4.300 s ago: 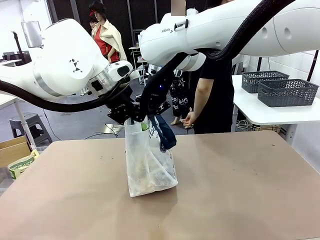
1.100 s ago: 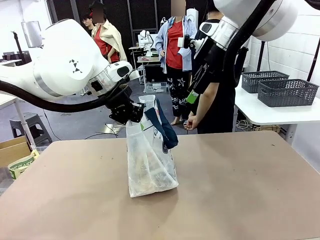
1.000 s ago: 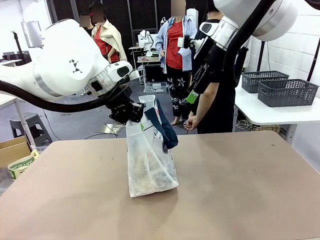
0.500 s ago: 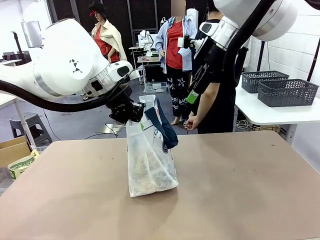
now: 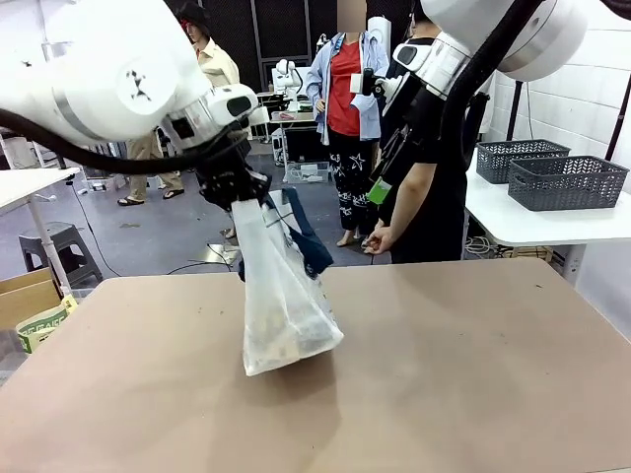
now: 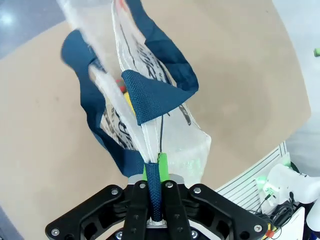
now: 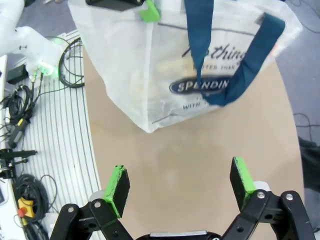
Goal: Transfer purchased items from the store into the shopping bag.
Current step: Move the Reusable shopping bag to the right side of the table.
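Clearly, "SPENDIN" shows on the shopping bag (image 7: 200,65).

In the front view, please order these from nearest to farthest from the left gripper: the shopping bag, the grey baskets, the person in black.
1. shopping bag: clamped in the left gripper, hanging below it.
2. person in black: across the table, right of centre.
3. grey baskets: far right, on the white side table.

Readable lettering on the shopping bag

The shopping bag (image 7: 165,75) carries dark script ending in "thing", a navy oval logo (image 7: 207,86) with white capitals reading "SPENDIN", and below it a smaller line starting "WITH"; the rest is too small or hidden to read.
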### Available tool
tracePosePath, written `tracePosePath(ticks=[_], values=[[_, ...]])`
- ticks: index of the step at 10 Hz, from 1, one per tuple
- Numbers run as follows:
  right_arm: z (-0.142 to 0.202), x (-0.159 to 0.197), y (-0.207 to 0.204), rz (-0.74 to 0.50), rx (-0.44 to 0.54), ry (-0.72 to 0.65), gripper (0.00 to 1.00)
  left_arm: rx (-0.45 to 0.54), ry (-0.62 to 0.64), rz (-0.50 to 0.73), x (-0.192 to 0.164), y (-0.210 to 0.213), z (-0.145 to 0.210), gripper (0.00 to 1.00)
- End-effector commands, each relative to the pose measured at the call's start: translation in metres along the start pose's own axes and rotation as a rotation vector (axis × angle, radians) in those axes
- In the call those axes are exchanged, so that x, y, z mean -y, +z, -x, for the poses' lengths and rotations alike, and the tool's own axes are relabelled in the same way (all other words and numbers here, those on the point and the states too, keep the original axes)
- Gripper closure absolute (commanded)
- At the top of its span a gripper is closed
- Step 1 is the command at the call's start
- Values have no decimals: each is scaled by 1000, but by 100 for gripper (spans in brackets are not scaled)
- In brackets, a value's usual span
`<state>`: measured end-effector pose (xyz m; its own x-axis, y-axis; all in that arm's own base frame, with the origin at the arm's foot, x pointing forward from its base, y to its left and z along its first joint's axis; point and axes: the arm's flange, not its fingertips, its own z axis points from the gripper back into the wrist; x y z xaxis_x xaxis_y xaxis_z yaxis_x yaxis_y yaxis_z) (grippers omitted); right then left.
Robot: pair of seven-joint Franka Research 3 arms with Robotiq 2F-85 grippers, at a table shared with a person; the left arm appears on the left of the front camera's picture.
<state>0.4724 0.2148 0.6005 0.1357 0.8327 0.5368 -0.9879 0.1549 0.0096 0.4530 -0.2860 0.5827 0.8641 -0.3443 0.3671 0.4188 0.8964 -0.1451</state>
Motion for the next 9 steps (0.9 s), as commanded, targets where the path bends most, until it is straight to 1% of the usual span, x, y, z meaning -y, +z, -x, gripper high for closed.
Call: tracePosePath(ticks=[1,3,5,7,9], values=[[1,0,-1,3,-19,11,0,35,12,-61,-8,34,-23,100],[1,0,-1,3,-19,11,0,37,-28,-85,-33,58,-24,100],[1,0,-1,3,-19,11,0,48,-28,-119,-70,82,-17,100],[1,0,-1,3,-19,11,0,44,-25,-159,-101,109,3,100],[1,0,-1,3,-19,11,0,52,-55,-193,-126,130,34,100]])
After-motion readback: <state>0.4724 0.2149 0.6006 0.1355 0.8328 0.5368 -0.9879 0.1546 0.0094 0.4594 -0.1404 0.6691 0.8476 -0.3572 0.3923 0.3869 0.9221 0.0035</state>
